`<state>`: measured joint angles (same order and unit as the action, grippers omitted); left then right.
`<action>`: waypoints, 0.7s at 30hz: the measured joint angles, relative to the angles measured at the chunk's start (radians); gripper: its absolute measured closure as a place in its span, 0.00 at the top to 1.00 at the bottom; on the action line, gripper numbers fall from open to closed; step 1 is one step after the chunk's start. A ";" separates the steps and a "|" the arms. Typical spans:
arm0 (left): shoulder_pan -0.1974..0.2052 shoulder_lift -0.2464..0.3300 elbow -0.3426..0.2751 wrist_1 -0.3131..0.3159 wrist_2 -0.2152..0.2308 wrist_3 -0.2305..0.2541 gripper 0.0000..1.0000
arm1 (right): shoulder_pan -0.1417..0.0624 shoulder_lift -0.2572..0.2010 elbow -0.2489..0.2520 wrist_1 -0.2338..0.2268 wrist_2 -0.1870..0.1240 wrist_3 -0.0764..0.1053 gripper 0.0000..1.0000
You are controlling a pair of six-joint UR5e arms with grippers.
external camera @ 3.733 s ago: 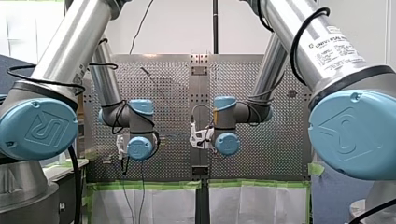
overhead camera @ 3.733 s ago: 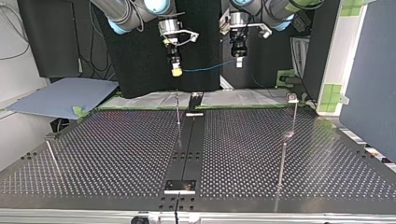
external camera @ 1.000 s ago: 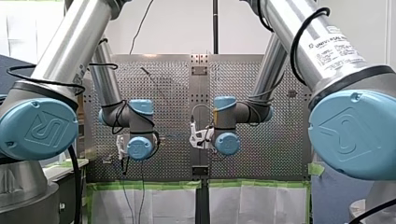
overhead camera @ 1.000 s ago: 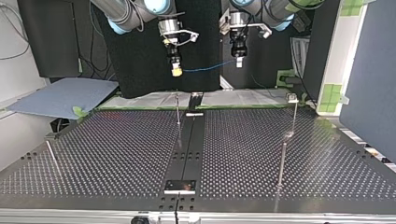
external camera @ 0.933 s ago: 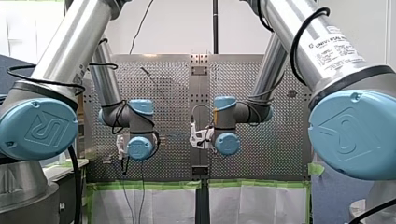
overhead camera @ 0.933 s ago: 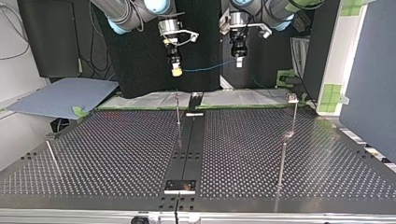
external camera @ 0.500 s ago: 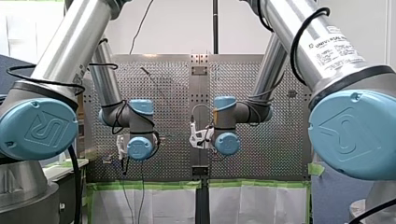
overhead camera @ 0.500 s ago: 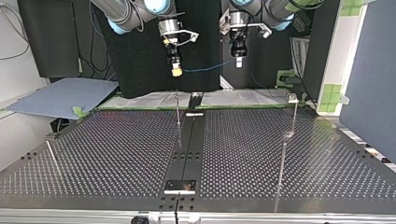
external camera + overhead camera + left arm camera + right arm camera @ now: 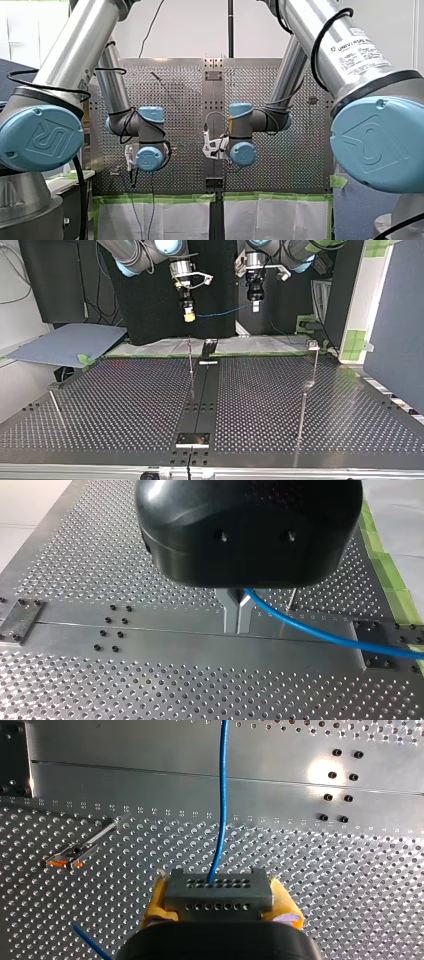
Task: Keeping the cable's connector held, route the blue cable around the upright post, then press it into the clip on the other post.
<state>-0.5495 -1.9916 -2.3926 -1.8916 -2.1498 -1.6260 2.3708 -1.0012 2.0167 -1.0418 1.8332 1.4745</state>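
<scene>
In the top view both grippers hang above the table's far edge with the blue cable (image 9: 220,313) strung between them. My right gripper (image 9: 189,316), at that view's left, has yellow pads shut on the grey connector (image 9: 218,887); the cable (image 9: 222,795) leaves the connector straight ahead. My left gripper (image 9: 255,306) has metal fingers (image 9: 231,611) shut on the cable (image 9: 325,636), which trails off to one side. A thin upright post (image 9: 190,357) stands below my right gripper. Another post (image 9: 315,365), with a small head (image 9: 313,345), stands at the far right.
A third post (image 9: 301,412) stands nearer the camera at the top view's right, and a leaning rod (image 9: 56,409) at its left. A dark centre rail (image 9: 202,395) runs across the perforated table. Left of my right gripper in its wrist view stands a small post with orange marks (image 9: 75,852).
</scene>
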 joint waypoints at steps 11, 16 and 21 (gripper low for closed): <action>0.011 -0.012 0.000 -0.012 -0.012 0.012 0.00 | 0.003 0.003 -0.004 0.003 0.003 -0.003 0.00; 0.024 -0.033 0.000 -0.047 -0.030 0.047 0.00 | 0.013 0.032 -0.027 0.032 0.020 -0.012 0.00; 0.026 -0.038 0.000 -0.090 -0.033 0.089 0.00 | 0.015 0.079 -0.034 0.081 0.024 -0.014 0.00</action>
<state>-0.5238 -2.0295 -2.3926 -1.9811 -2.1831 -1.5368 2.3858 -0.9218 1.9823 -0.9603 1.8573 1.4609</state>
